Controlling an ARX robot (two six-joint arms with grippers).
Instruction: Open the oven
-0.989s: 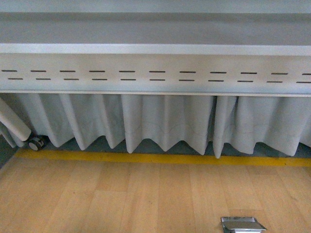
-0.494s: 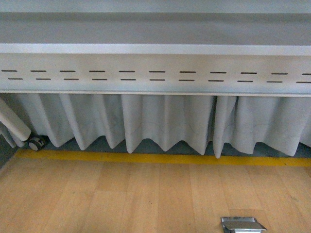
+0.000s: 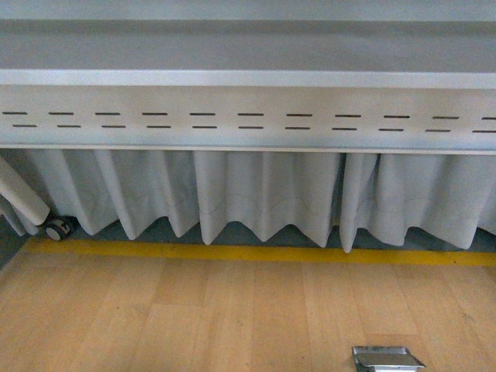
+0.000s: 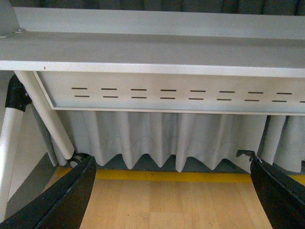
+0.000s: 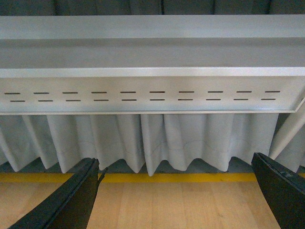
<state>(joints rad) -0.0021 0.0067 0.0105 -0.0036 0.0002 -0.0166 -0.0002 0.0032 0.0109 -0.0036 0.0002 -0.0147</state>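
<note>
The oven is shown in none of the three views, so its place cannot be told. The front view is filled by the grey desk [image 3: 248, 77], seen edge-on, with a front panel [image 3: 248, 136] pierced by two rows of short slots. Beneath the panel a pleated white curtain [image 3: 263, 194] is hung, its scalloped hem ending just above a yellow line [image 3: 232, 253] laid across the wooden floor [image 3: 194, 318]. At the far left a slanted white leg [image 3: 19, 194] and a small caster [image 3: 56, 229] are seen beside the curtain. A metal floor plate [image 3: 386, 358] is set into the boards at the lower right. In the left wrist view the left jaws are held wide open, the black fingers [image 4: 66, 200] well apart and nothing gripped. The right jaws are likewise spread wide in the right wrist view, their black fingers [image 5: 71, 200] parted around nothing.
</note>
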